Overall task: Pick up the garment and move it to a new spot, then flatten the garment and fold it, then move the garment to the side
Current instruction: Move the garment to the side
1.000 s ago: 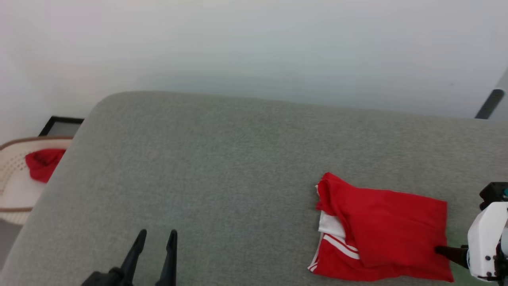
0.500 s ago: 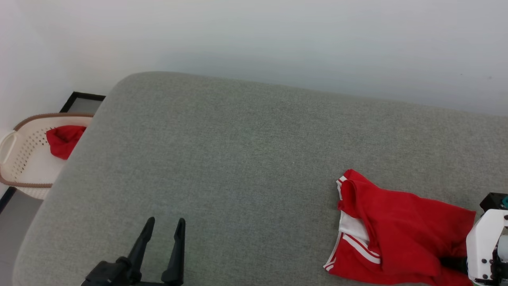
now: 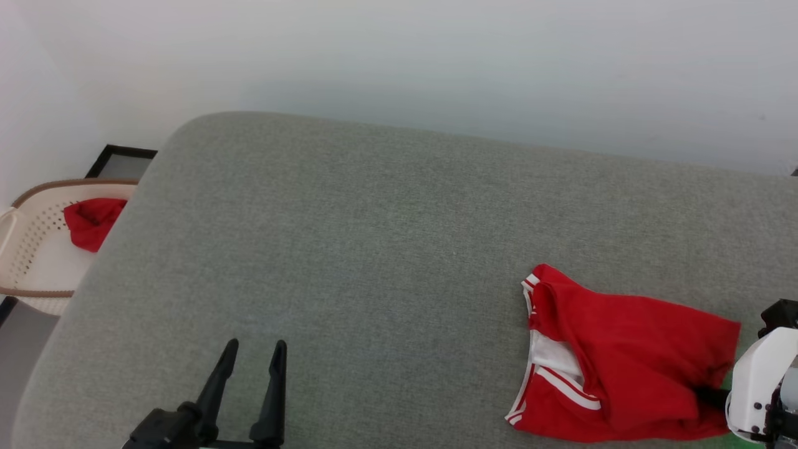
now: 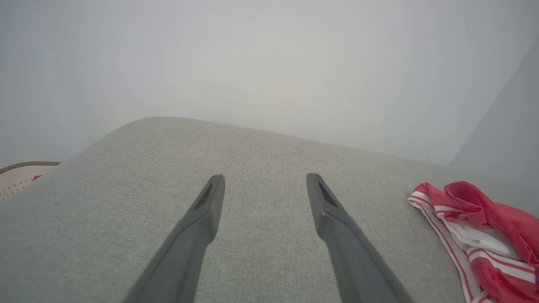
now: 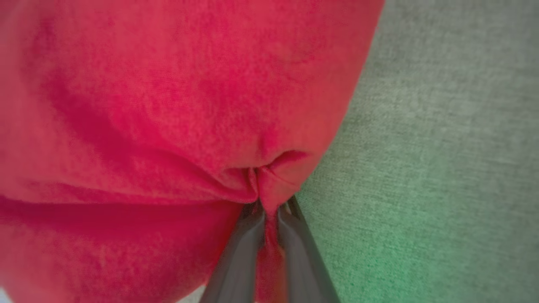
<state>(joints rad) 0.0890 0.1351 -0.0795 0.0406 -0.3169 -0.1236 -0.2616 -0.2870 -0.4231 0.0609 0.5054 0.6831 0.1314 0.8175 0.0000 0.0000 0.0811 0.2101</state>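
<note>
Right wrist view has the two dark fingers of the right gripper (image 5: pixel 269 208) pinched tight on a bunched fold of the folded red jersey garment with white striped trim (image 5: pixel 168 105). The garment lies on the grey woven-fabric cushion (image 5: pixel 421 126), toward its near right side. The left gripper (image 3: pixel 251 362) hangs over the cushion's near left part, fingers spread, holding nothing, well apart from the garment.
</note>
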